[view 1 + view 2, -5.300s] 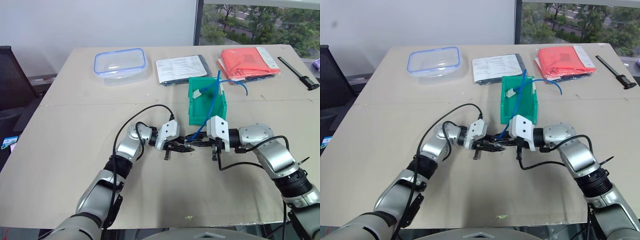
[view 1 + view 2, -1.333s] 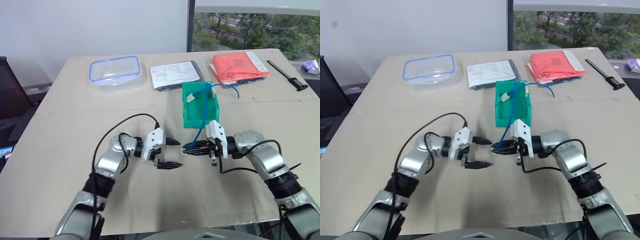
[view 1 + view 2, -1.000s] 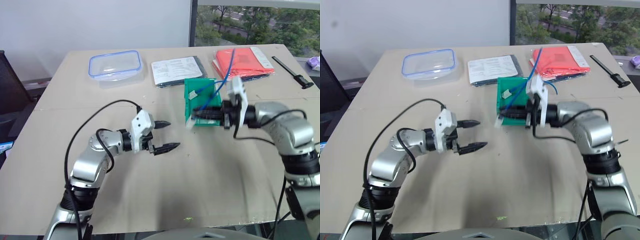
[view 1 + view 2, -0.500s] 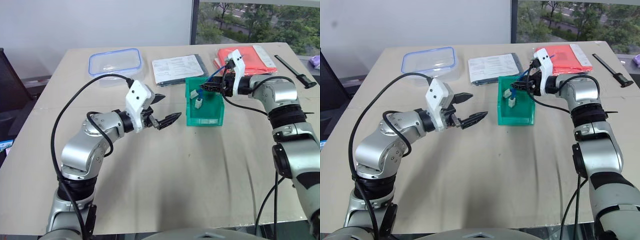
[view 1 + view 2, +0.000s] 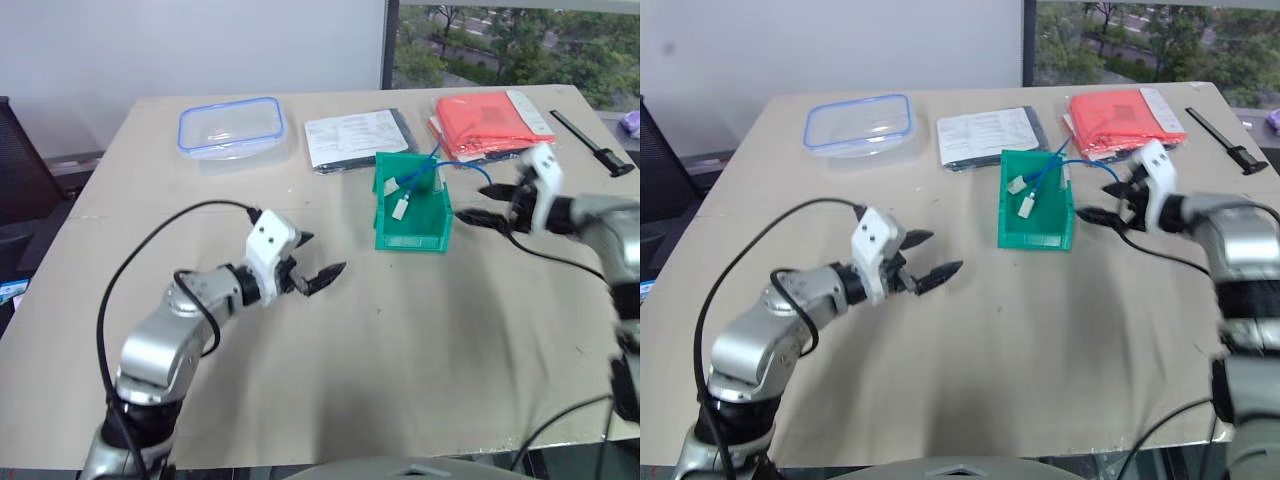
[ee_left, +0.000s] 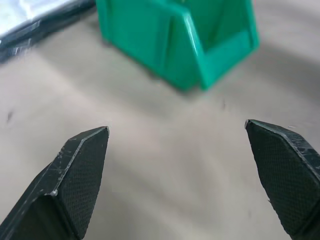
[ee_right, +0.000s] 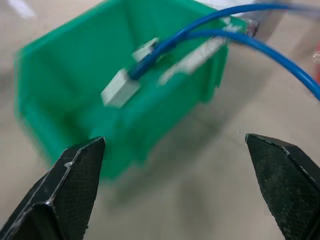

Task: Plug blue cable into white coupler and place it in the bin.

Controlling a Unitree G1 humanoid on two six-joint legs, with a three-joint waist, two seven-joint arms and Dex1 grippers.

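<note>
The green bin [image 5: 432, 214] stands at mid-table. Inside it lies the white coupler [image 5: 400, 209], with the blue cable [image 5: 421, 176] running up from it and looping out over the bin's right rim. In the right wrist view the blue cable [image 7: 210, 20] enters the coupler [image 7: 120, 88]. My right gripper [image 5: 476, 203] hovers just right of the bin, open and empty, pointing at it. The left gripper [image 5: 322, 254] hangs open and empty over the table, left of the bin and a little nearer to me. The left wrist view shows the bin [image 6: 200, 45] beyond that gripper [image 6: 176, 126].
At the back of the table sit a clear food box with a blue rim [image 5: 232, 122], a sheaf of printed papers [image 5: 355, 138], a red packet [image 5: 492, 122] and a black tool [image 5: 596, 146] at the far right. Bare tabletop lies between me and the bin.
The right gripper has opened, released the blue cable and drawn back to the right of the bin; cable and coupler now rest in the bin. The left gripper has risen from the table.
</note>
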